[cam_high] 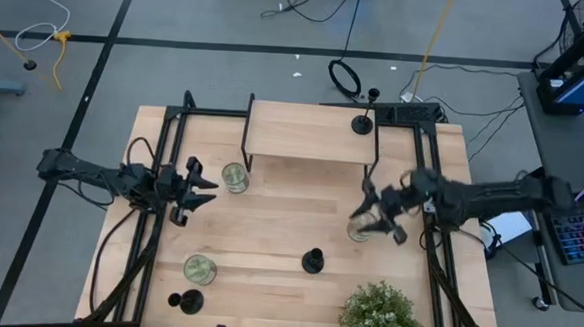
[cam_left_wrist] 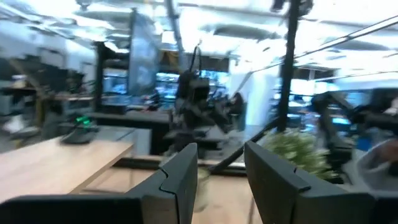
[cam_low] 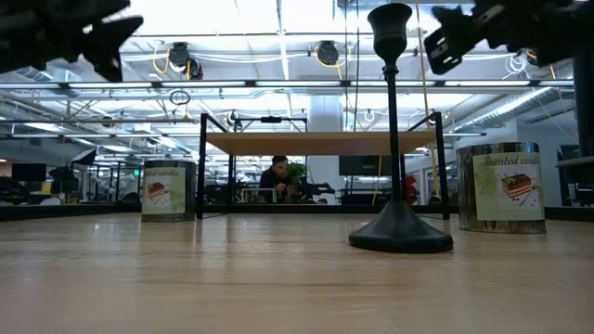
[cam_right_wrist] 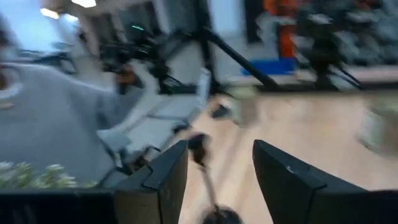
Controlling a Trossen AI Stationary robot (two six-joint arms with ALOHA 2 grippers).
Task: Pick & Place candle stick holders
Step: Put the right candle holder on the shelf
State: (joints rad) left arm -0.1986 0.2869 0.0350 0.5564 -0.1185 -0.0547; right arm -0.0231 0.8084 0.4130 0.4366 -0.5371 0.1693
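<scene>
Three matte-black candle stick holders show in the high view. One (cam_high: 362, 122) stands on its round base on the raised wooden shelf (cam_high: 309, 134) at the far side. One (cam_high: 313, 261) stands on the table's near middle and rises tall in the low view (cam_low: 394, 139). One (cam_high: 187, 300) stands at the near left. My left gripper (cam_high: 208, 192) is open and empty, above the table's left part. My right gripper (cam_high: 368, 210) is open and empty, above the table's right part beside a glass jar (cam_high: 364, 227). Its wrist view shows a holder (cam_right_wrist: 205, 168) beyond the open fingers.
Two more glass candle jars stand on the table, one (cam_high: 235, 178) near the shelf's left leg and one (cam_high: 199, 269) at the near left. A leafy green potted plant (cam_high: 382, 313) stands at the near right edge. Black frame rails run along both table sides.
</scene>
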